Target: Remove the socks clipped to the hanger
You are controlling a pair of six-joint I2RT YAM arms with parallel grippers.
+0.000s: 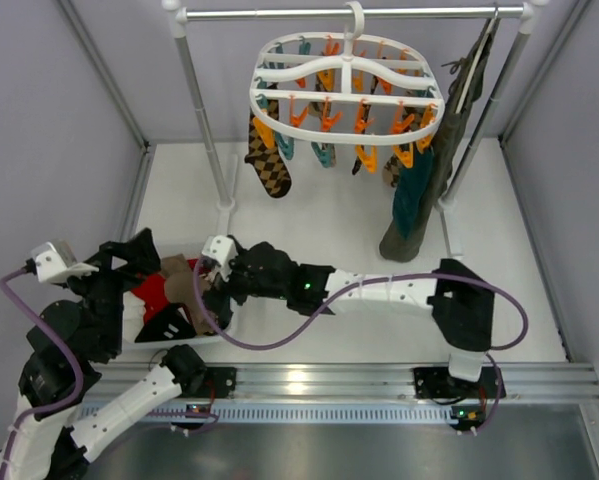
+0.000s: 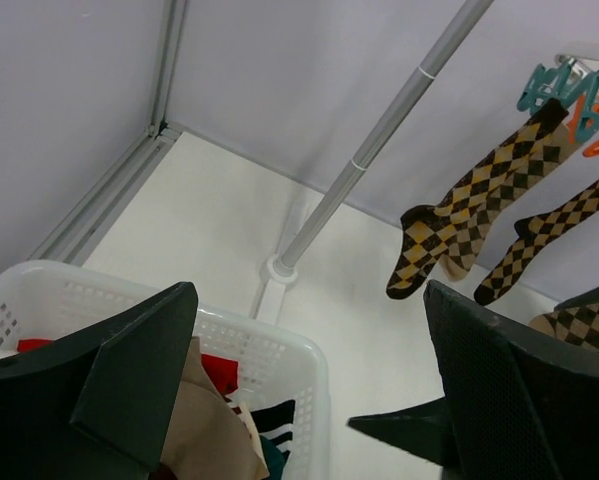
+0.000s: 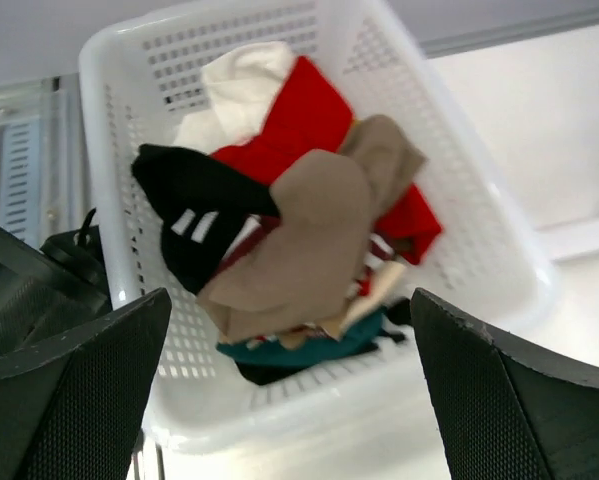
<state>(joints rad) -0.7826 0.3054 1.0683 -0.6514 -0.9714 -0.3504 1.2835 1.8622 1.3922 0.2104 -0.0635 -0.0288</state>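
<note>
- The white table carries a metal rack along its far edge, with one post near each far corner.
- The hanger hangs by its hook from the top rail of the rack, above the far middle of the table. Its oval frame lies almost flat, with the long axis running left to right.
- An olive-green garment hangs from the same rail at the far right, just beside the hanger and touching its right side.
- A white basket stands at the near left corner and holds a pile of clothes in red, tan, black and white.
- The socks are clipped under the hanger, with their long axes vertical and their toes down. An argyle sock is on the left side and a teal sock is on the right side, against the garment.
- The right gripper hovers over the basket, its fingers spread wide and holding nothing.
- The left gripper is above the basket's far rim, also spread and empty, and faces the left post and the argyle socks.
</note>
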